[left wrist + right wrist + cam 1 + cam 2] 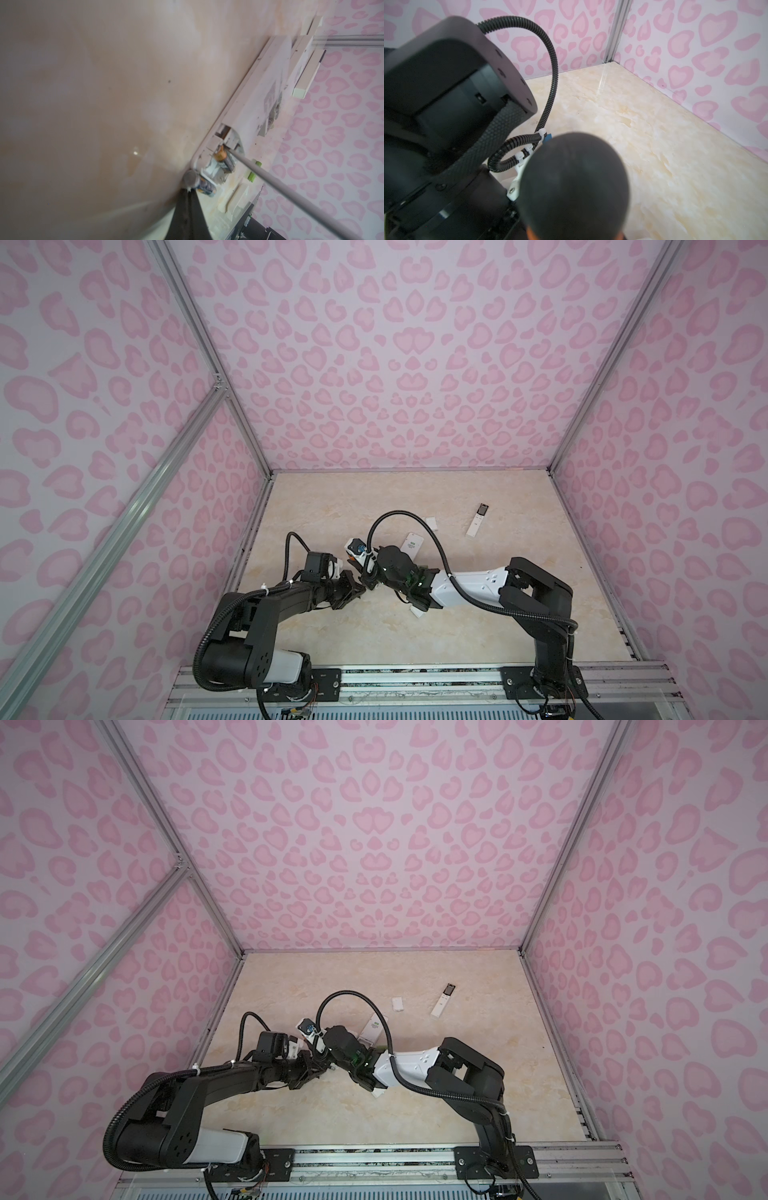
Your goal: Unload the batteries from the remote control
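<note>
at the left wrist view's lower centre, right jaws grip the screwdriver [276,184], left jaws closed; lever the dark battery [223,159] up slowly so it won't fly.

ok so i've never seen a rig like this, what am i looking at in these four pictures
These are two robot arms, the left arm and right arm, bolted to the near edge of a marble-look table. The two wide pictures come from two cameras overhead; the other two from a small camera on each wrist. On the table lie a wide remote with its battery bay open, a slim remote and a small white cover. The left wrist view shows a screwdriver shaft poking into the bay at a dark battery; a second dark battery and a green battery lie loose nearby. The screwdriver's handle fills the right wrist view, so the right jaws seem to hold it, though hidden. The left jaws are shut.
</note>
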You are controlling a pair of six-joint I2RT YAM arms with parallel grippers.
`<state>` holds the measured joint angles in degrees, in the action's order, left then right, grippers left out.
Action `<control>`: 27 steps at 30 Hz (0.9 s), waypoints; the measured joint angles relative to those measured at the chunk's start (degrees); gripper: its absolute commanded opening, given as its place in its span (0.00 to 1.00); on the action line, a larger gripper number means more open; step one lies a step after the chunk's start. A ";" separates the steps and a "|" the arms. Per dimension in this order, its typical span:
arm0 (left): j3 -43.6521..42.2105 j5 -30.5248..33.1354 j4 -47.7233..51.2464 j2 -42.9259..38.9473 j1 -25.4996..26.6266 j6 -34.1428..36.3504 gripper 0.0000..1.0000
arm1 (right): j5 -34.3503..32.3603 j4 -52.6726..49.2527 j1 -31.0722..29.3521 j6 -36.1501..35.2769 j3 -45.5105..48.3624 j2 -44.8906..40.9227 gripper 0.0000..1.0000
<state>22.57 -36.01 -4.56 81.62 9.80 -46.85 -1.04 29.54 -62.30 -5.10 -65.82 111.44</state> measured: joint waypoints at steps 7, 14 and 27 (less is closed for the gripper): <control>0.31 -0.28 0.13 0.50 0.00 0.00 0.04 | 2.95 -0.44 0.94 -0.87 -1.29 0.96 0.00; 0.79 -0.72 0.24 1.03 0.00 0.00 0.04 | 7.48 0.57 4.09 4.68 -2.54 2.36 0.00; 0.11 0.35 0.13 -0.13 0.07 -0.09 0.04 | 6.73 0.39 4.98 9.53 -2.19 1.81 0.00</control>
<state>22.68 -35.66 -4.43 81.49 9.87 -46.94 5.69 29.93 -57.32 4.43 -68.01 113.25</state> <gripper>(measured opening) 0.053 0.223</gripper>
